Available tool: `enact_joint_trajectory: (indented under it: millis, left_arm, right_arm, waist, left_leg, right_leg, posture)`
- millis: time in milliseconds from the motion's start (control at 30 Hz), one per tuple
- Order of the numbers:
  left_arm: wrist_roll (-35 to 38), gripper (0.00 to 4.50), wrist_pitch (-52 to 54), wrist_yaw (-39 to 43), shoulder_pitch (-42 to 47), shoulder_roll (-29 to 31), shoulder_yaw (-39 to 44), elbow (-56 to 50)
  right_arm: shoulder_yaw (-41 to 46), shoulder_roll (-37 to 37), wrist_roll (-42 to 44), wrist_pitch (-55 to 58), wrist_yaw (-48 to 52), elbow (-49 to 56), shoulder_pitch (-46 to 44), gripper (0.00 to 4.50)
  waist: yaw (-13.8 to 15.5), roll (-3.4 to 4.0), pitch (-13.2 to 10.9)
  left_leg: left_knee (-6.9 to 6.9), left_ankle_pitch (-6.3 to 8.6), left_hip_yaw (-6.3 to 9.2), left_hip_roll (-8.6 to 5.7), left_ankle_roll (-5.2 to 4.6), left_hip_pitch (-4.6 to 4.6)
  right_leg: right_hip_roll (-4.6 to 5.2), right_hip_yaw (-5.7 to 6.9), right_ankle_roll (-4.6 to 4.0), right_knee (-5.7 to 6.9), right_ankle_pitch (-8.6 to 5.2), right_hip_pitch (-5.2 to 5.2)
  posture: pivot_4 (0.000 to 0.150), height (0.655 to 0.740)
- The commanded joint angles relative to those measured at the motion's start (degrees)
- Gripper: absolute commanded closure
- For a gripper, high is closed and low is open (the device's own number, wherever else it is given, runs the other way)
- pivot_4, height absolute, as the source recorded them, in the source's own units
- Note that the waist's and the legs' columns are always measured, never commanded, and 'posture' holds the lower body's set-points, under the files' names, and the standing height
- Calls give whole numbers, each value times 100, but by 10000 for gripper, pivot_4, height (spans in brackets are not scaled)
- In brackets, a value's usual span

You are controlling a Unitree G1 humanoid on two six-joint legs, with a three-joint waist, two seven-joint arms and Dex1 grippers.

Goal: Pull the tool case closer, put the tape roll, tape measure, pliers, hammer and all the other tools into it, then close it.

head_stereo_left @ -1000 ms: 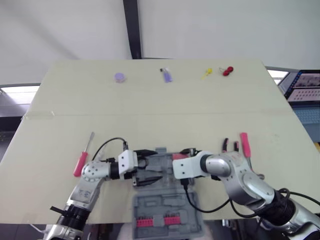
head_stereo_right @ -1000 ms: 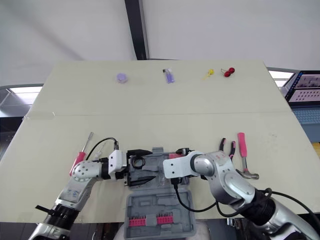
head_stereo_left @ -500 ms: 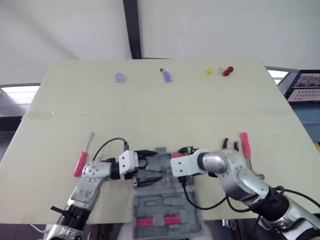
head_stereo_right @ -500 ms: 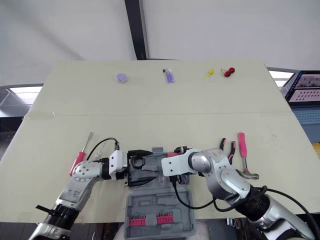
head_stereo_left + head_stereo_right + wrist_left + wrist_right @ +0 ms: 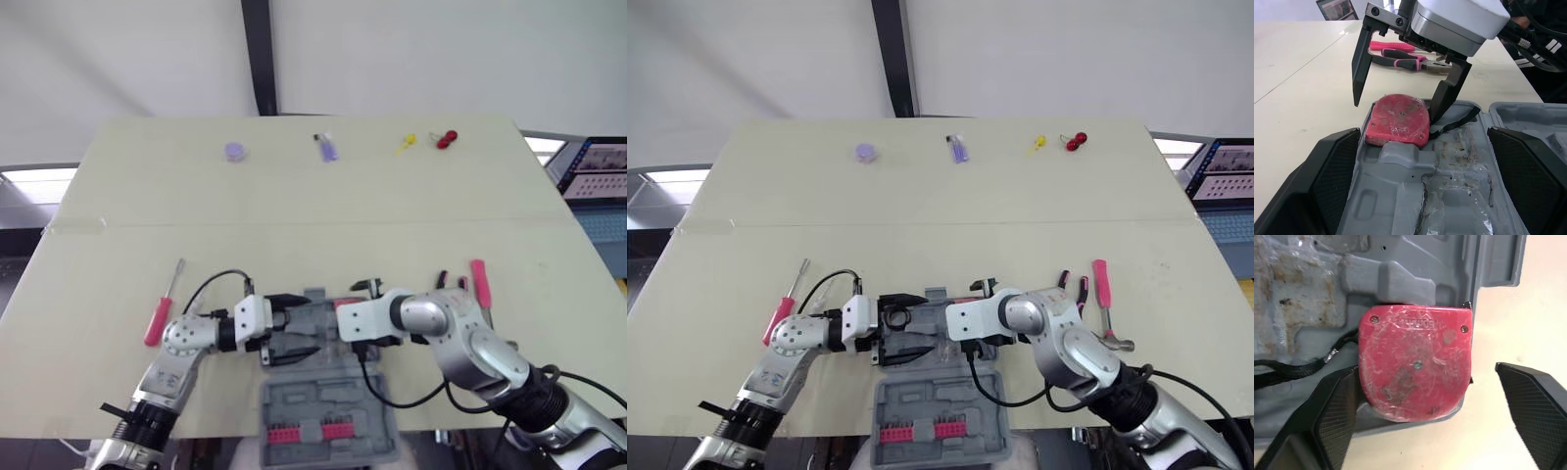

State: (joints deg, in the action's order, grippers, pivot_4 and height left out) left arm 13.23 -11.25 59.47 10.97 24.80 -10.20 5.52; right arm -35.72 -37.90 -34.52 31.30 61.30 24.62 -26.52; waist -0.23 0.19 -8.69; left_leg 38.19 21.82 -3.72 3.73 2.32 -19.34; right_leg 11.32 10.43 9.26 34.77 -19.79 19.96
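Jaws apart on right gripper (image 5: 1426, 370), grip on tape measure (image 5: 1398, 120) just released | left gripper (image 5: 289, 326) jaws apart at case (image 5: 1449, 161) rim | tape measure rests in case corner, lower centre of head view | pliers (image 5: 1400, 61), hammer (image 5: 479, 282), screwdriver (image 5: 157, 318) remain outside.

In case (image 5: 1459, 196) corner: tape measure (image 5: 1397, 121); pliers (image 5: 1070, 287), hammer (image 5: 1102, 294) to R.

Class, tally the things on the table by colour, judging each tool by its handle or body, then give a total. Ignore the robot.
Pink or red: 5 (screwdriver, tape measure, pliers, hammer, red item at the far edge)
Purple: 2 (purple roll, purple item)
Yellow: 1 (yellow item)
Grey: 1 (tool case)
Total: 9
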Motion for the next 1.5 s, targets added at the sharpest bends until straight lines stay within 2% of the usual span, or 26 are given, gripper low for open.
enact_joint_trajectory:
  millis: [33,167,300,400,533,567,600,633,700,867,1367,1500]
  left_arm:
    - [13,0,-68,-17,7,-36,-24,-143]
    - [27,0,-49,-11,8,-30,-19,-161]
    - [31,0,-41,-2,8,-31,-26,-168]
    - [24,0,-35,-3,36,-60,-50,-149]
    - [17,0,-24,0,50,-65,-67,-172]
    - [15,0,-18,0,51,-60,-66,-182]
    - [13,0,-16,0,50,-53,-63,-189]
    - [12,0,-9,-5,48,-40,-53,-197]
    - [12,0,4,-14,36,-15,-35,-211]
    - [5,0,24,-31,-30,19,-29,-260]
    - [-2,0,44,-48,9,10,-29,-229]
    - [-4,0,60,-65,-4,4,-26,-217]
  right_arm:
    - [487,-208,331,7,354,565,-23,640]
    - [1211,-306,1159,256,687,914,96,640]
    - [1858,-159,2037,-360,442,407,423,640]
    - [2335,481,2839,-1926,-193,-710,753,8822]
    - [2577,832,3316,-3073,-435,-1681,1044,27969]
    - [2597,877,3353,-3344,-517,-1926,1071,27969]
    - [2618,919,3429,-3488,-556,-2108,1094,27969]
    - [2625,931,3451,-3616,-593,-2231,1098,27969]
    - [2623,954,3497,-3766,-642,-2369,1095,27969]
    - [2547,998,3644,-3793,-660,-2543,1180,27969]
    - [2423,966,3655,-3681,-624,-2841,1343,27969]
    - [2305,1098,3611,-3641,-636,-3197,1272,27969]
  waist:
    - [4,0,0]
    - [4,0,0]
    - [13,-2,1]
    - [-8,-8,3]
    - [-4,-5,0]
    - [-8,-4,1]
    - [-8,-4,0]
    - [-10,0,195]
    - [-19,4,354]
    - [-131,-15,522]
    - [-148,-16,572]
    - [-159,-15,588]
  left_leg:
    - [0,0,0,0,0,0]
    - [0,0,0,0,0,0]
    - [0,0,1,0,0,1]
    - [-3,0,1,0,0,7]
    - [-6,0,-2,0,0,8]
    - [-4,0,-2,0,0,8]
    - [-3,0,-2,0,0,8]
    - [-3,0,-2,0,0,8]
    - [-15,-1,-11,-1,1,1]
    - [-26,0,-6,-1,1,17]
    - [-21,0,-1,-1,1,18]
    - [-19,0,-1,-1,1,19]
  right_leg:
    - [0,0,0,-1,0,0]
    - [0,0,0,-2,0,-1]
    - [0,0,0,-2,0,-5]
    - [0,0,0,-4,0,-9]
    - [0,0,0,-3,0,-7]
    - [0,0,0,-4,0,-8]
    - [0,0,0,-3,0,-9]
    - [0,0,0,-4,0,-9]
    - [1,3,1,10,0,15]
    - [0,16,1,-24,0,-25]
    - [-1,18,1,-25,0,-31]
    - [-1,18,1,-25,0,-31]
  posture:
    - [1500,7400]
    - [1500,7400]
    - [1500,7400]
    - [1500,7400]
    - [1500,7400]
    - [1500,7400]
    - [0,7400]
    - [0,7400]
    - [0,7400]
    - [0,7400]
    - [0,7400]
    - [0,7400]
